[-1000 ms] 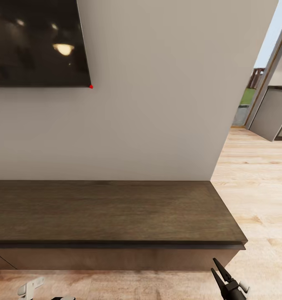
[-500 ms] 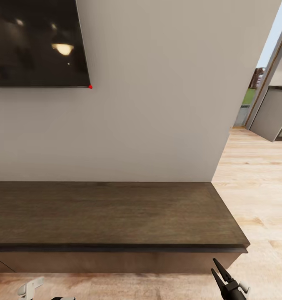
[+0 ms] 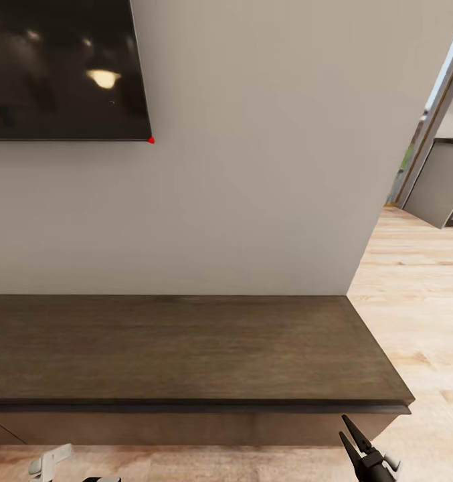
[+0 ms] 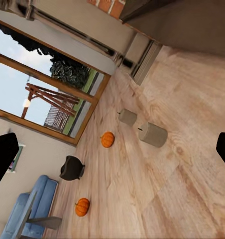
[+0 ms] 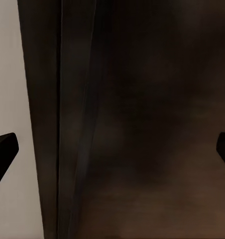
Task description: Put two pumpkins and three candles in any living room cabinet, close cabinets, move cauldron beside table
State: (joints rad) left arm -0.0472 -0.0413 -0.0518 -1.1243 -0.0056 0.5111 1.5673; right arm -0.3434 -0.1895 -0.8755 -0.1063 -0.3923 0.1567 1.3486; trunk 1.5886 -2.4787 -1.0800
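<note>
The long dark brown cabinet (image 3: 186,348) stands against the wall right in front of me, its top bare and its fronts flush. My right gripper (image 3: 342,426) hangs open before the cabinet's right end; the right wrist view looks close onto the dark cabinet (image 5: 142,124) wood. My left gripper (image 4: 112,154) is open and holds nothing. The left wrist view looks across the plank floor, where two candles (image 4: 153,134) (image 4: 127,117) lie. Farther off on that floor are two orange pumpkins (image 4: 107,140) (image 4: 82,206) and, between them, the black cauldron (image 4: 71,168).
A black TV (image 3: 59,67) hangs on the wall above the cabinet. To the right, the wall ends at open wood floor (image 3: 413,301) leading to a grey unit (image 3: 440,184). The blue sofa (image 4: 28,209) and a large window (image 4: 48,89) lie beyond the pumpkins.
The whole head view has shifted, so the camera moved: the cabinet's right end and the TV corner now sit a little further right. Both grippers keep their places in the picture.
</note>
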